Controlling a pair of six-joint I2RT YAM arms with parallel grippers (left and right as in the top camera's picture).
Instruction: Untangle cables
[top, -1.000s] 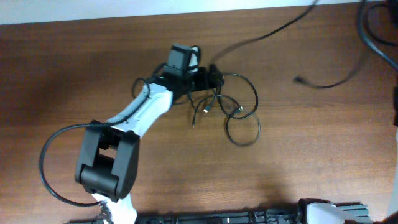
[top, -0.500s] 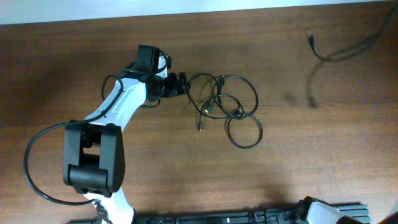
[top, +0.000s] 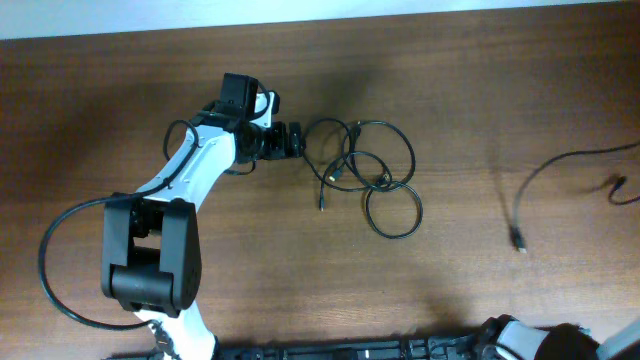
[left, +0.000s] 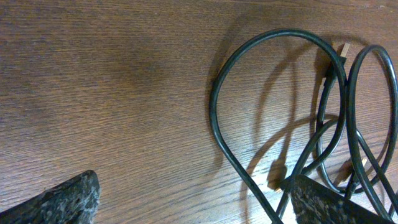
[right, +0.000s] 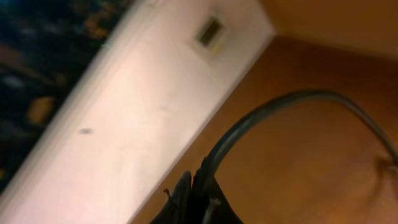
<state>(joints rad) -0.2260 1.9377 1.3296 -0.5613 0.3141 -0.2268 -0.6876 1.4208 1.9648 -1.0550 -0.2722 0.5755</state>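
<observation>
Freed cable (top: 545, 170) has swung from the 1 o'clock corner down to 3 o'clock in the last half second; the left arm hasn't shifted. Its plug end lies on the table (top: 120, 80), and the far end is cut off by the right edge. Right gripper (right: 194, 190) is out of the overhead view. Its wrist shot is blurry but shows it pinched tight on a black cable (right: 280, 102). Left gripper (top: 290, 140) is spread fully and holds nothing. The tangle of cables (top: 384, 180) sits just at its 3 o'clock, and one fingertip (left: 336, 202) overlaps strands; contact unclear.
</observation>
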